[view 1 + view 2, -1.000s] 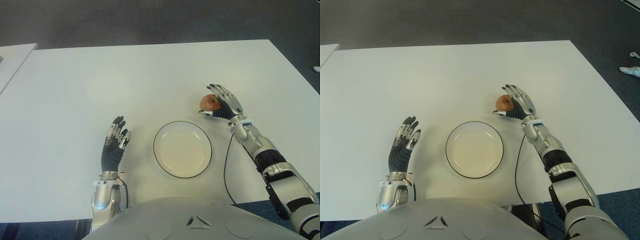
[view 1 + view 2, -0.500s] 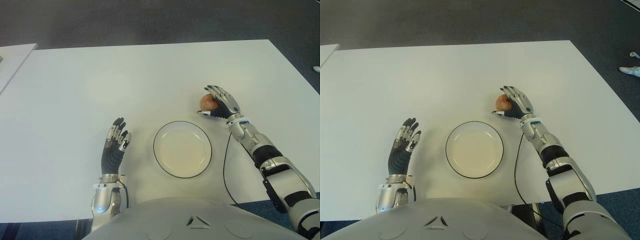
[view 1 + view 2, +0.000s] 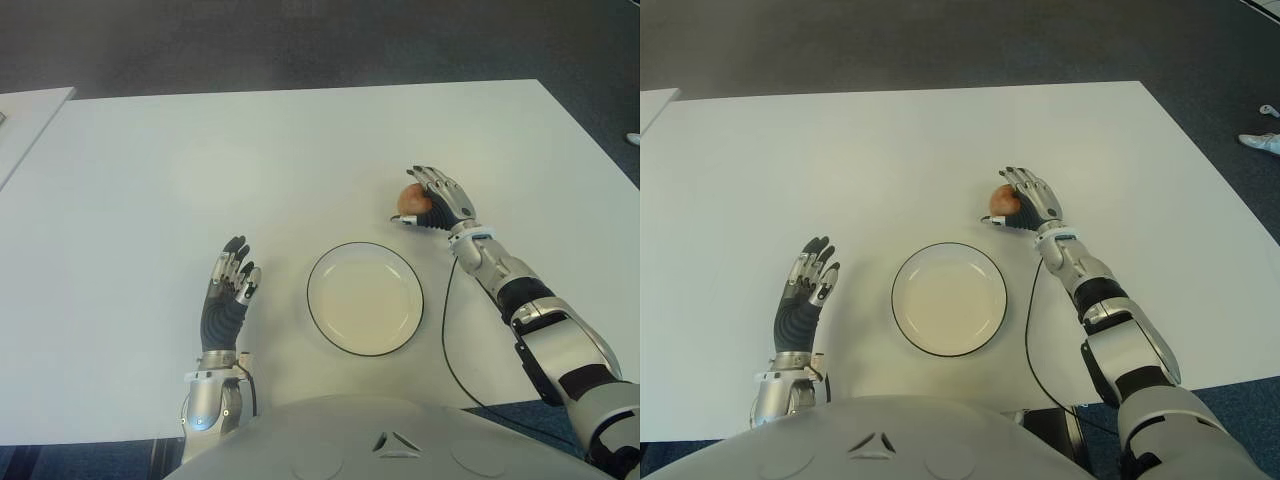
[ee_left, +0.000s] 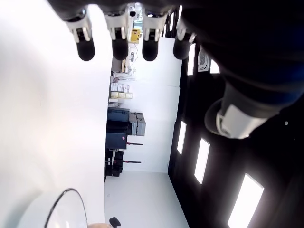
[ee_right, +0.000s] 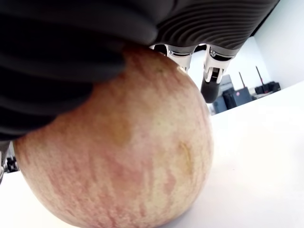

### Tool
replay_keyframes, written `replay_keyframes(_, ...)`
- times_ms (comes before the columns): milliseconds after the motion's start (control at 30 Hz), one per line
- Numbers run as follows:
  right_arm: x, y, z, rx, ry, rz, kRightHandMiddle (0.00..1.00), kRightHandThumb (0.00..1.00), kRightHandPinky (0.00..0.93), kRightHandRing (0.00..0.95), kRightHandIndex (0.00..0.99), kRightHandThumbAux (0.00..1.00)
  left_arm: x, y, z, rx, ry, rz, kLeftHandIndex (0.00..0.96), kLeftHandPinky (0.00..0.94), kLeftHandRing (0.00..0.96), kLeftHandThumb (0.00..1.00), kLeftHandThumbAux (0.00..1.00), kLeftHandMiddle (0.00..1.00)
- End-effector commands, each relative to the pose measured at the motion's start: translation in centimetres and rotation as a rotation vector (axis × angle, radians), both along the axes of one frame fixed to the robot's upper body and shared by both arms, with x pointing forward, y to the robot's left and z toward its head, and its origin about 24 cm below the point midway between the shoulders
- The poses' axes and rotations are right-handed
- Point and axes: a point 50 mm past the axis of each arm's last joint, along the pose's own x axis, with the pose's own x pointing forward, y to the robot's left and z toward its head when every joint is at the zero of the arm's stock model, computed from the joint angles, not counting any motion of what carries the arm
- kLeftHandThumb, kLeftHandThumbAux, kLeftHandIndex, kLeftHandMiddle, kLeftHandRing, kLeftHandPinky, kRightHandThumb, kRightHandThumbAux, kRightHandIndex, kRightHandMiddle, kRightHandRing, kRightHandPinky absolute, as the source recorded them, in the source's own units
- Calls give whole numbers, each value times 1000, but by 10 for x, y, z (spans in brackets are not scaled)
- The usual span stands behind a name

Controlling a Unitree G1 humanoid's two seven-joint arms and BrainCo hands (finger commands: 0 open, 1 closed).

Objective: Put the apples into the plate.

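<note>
Apple (image 5: 118, 147): red streaks over yellow, small tan blemish. Plate (image 3: 320, 315): cream-white, thin dark rim. Table (image 3: 250, 160): plain white. Right hand (image 3: 440, 205) and left hand (image 3: 228, 295): black palms, silver-grey finger segments. Floor beyond: dark grey-blue.

The worktop (image 3: 300, 150) fills most of the eye views, from the upper edge down to the robot's body at the bottom of the frame. The plate (image 3: 364, 299) lies on it slightly right of centre, in the lower half. The apple (image 3: 410, 200) is on the worktop above and to the right of the plate, close to its rim but apart from it. The right hand (image 3: 438, 200) covers the apple from the right, palm against it. The left hand (image 3: 230, 285) shows left of the plate, well apart from it, in the lower left part of the frame, fingers pointing up the frame.
</note>
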Motion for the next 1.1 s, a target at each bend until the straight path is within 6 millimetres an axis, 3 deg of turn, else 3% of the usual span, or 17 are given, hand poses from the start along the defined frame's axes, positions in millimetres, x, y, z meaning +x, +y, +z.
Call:
replay_keyframes(33,-3,5,-9,-5,48,13,47,350,55,32,47,408,-2,-2,0,-9,12,6,35,63,26,277,550,19)
replay_keyframes(300,-2,10,-12,0,62,20,66,356,78,52,63,415,-5,-4,2,-11,13,12,30,55,21,288,538,15)
replay_keyframes(433,-2,11,-14,5,63,15,130,378,105,105,112,425,-6,-5,4,-19,17,17,30,61,22,298,529,15)
replay_keyframes(467,-2,12,-14,5,62,14,254,407,189,220,207,439,-6,-6,4,-21,18,18,30,60,22,300,525,16)
replay_keyframes(500,-2,12,-14,4,60,14,298,418,219,261,241,443,-6,-6,4,-20,19,19,30,60,22,301,523,16)
replay_keyframes(567,-2,13,-15,4,56,16,498,461,442,468,403,476,-7,-6,5,-20,19,20,31,59,23,304,518,17)
replay_keyframes(667,-3,17,-17,5,42,28,636,624,638,624,426,629,-8,-7,6,-25,17,21,31,62,23,313,513,17)
replay_keyframes(733,-5,20,-17,5,16,50,695,665,714,685,433,667,-8,-7,7,-29,15,23,32,64,23,320,510,19)
replay_keyframes(933,-7,25,-16,6,-37,86,809,707,834,790,440,704,-10,-5,9,-29,18,24,34,64,25,328,500,22)
replay_keyframes(1100,-8,28,-15,26,-55,94,880,714,859,842,439,711,-11,-4,9,-45,23,18,35,72,25,326,504,21)
